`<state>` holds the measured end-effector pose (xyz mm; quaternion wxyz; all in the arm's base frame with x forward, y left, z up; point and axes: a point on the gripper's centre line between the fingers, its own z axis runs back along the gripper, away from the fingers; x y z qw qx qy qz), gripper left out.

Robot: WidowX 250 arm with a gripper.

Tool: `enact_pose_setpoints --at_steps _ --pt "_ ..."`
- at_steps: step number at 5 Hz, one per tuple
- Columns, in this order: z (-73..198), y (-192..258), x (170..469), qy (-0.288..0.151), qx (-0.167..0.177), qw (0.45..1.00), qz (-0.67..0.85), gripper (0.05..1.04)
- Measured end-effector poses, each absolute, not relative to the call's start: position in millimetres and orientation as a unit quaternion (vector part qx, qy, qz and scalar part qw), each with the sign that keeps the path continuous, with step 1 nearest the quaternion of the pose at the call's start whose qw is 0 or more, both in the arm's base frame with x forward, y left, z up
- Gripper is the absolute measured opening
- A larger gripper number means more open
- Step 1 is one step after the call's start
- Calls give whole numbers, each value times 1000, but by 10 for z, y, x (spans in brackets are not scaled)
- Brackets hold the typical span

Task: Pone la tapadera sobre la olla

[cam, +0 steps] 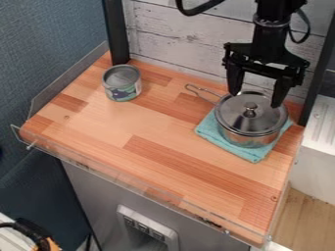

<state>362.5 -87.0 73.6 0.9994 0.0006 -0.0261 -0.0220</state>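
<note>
Claw point(255, 100) spread, positioned over the lid's knob point(250, 109). Directly beneath it, the lid point(232, 115) sits on the pot point(247, 140), upright on a teal cloth point(253, 156). A can point(122, 83) stands well apart from the claw.

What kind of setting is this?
Likely a robot test bench mocked up as a small kitchen: a wood-look counter, a lidded metal pot on a teal cloth, and a black robot arm above them.
</note>
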Motion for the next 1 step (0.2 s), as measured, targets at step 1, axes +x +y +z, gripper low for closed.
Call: enact_pose_setpoints --at_steps 1 --pt "814 -867 3588 -36 28 998 -43 1001"
